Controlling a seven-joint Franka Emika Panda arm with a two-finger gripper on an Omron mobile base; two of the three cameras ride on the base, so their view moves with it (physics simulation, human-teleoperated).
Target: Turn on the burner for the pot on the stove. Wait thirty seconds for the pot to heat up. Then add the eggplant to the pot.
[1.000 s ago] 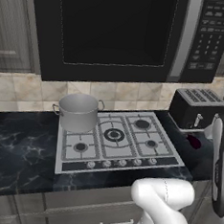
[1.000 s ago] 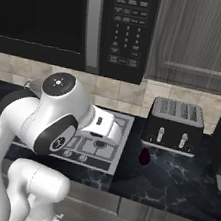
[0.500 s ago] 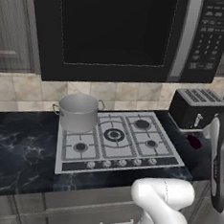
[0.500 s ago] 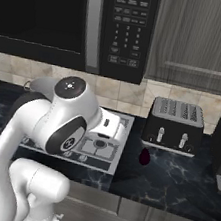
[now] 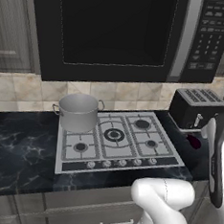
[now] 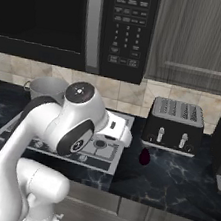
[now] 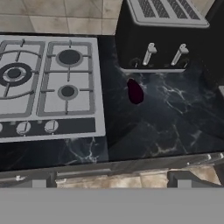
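On the far left of the stove [image 5: 118, 143], the pot [image 5: 78, 112] stands over the rear-left burner, its mouth up and ready to take food once heated. Along the front edge runs the row of knobs [image 5: 121, 162], one of which has to be turned for that burner; no flame is visible, though these views are too coarse to be sure. Further right, off the cooktop, the eggplant [image 7: 135, 91] lies on the dark marble counter [image 7: 175, 118], just in front of the black toaster [image 7: 164, 39] and well apart from the pot, so it waits as the last step. Rightmost, the gripper's fingertips are visible at the bottom edge of the hand view; its jaws stand fully spread and grasp nothing.
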